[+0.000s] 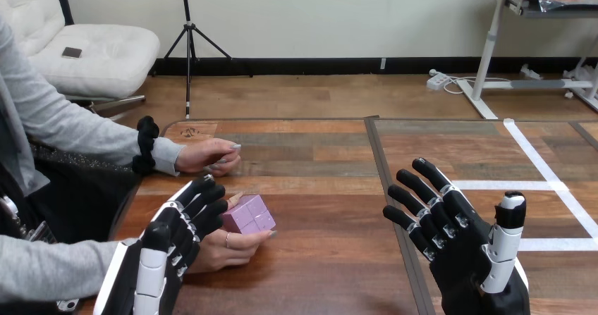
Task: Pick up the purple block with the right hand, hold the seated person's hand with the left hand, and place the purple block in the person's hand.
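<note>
Wooden table (317, 188) filled the lower two thirds of the frame, with the person seated at its left edge. At the lower right, the robot's right hand (458, 248) stood palm-up above the boards, fingers (423, 206) straight and spread with the thumb raised, holding nothing and well apart from everything else. At the lower left, the robot's left hand (173, 237) lay over the wrist side of the person's lower hand (229, 250). Whether it gripped that hand or only rested against it could not be told. The person's upper hand (208, 154) lay on the table at the upper left, apart from both.

The purple block (248, 214) sat left of centre in the person's lower hand, one fingertip of that hand against its lower right corner, and just beside the robot's left hand.

By this layout the placing step looked done, since the block was with the person and not the robot. The next move probably called for drawing the left hand off gently, without jogging the block.

The block was roughly a cube with no clear long axis. It was turned so that one vertical edge faced the lower centre of the frame, and its top tipped slightly toward the upper left.
</note>
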Robot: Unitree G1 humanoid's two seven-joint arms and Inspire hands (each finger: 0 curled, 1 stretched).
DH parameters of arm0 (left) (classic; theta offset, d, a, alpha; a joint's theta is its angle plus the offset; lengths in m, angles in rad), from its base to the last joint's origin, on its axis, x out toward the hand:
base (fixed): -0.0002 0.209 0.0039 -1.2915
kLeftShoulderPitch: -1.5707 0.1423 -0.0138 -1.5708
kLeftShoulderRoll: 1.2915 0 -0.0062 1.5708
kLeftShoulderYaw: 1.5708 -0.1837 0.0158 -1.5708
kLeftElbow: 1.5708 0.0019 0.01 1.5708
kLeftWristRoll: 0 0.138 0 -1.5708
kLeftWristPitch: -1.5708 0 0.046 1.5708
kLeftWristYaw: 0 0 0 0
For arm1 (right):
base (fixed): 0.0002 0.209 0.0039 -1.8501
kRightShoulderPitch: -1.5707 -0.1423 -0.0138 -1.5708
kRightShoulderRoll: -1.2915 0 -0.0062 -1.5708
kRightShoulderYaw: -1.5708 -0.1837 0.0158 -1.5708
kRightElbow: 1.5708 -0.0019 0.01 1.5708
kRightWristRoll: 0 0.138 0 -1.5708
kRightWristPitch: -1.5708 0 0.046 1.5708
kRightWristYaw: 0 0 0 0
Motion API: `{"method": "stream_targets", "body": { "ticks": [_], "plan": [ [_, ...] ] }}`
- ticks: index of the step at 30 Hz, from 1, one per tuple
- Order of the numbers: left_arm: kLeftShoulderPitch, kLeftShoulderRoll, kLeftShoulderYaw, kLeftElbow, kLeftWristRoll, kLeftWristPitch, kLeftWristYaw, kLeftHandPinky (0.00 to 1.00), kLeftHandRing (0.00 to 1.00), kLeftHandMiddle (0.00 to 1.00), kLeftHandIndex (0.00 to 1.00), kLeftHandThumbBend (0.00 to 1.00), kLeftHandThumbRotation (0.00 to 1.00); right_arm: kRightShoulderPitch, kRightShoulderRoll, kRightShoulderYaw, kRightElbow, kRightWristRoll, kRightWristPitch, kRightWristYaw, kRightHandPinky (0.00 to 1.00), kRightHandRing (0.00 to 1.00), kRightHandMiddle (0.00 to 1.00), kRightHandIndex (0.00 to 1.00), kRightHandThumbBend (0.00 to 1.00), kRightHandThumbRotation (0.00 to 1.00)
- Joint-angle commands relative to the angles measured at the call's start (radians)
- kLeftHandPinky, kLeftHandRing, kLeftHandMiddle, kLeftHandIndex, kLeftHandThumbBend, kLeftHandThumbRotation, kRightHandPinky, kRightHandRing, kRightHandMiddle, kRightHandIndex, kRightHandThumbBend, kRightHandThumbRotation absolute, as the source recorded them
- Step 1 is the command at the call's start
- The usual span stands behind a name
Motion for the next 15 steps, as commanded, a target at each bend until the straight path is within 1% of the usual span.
{"method": "stream_targets", "body": {
  "ticks": [1,10,15],
  "plan": [
    [-0.051,-0.031,0.007,-0.041,0.010,-0.021,0.005,0.82,0.83,0.83,0.84,0.73,1.00,-0.029,0.018,0.003,-0.027,0.015,-0.030,0.015,0.83,0.87,0.88,0.88,1.00,0.97],
    [-0.057,-0.025,0.010,-0.044,0.007,-0.017,0.005,0.80,0.83,0.82,0.81,0.73,1.00,-0.028,0.023,0.004,-0.029,0.008,-0.030,0.010,0.82,0.86,0.87,0.87,1.00,0.98],
    [-0.059,-0.023,0.012,-0.049,0.011,-0.012,0.009,0.80,0.83,0.82,0.81,0.72,1.00,-0.034,0.025,0.004,-0.019,0.009,-0.038,0.017,0.81,0.86,0.86,0.86,0.99,0.98]
  ]
}}
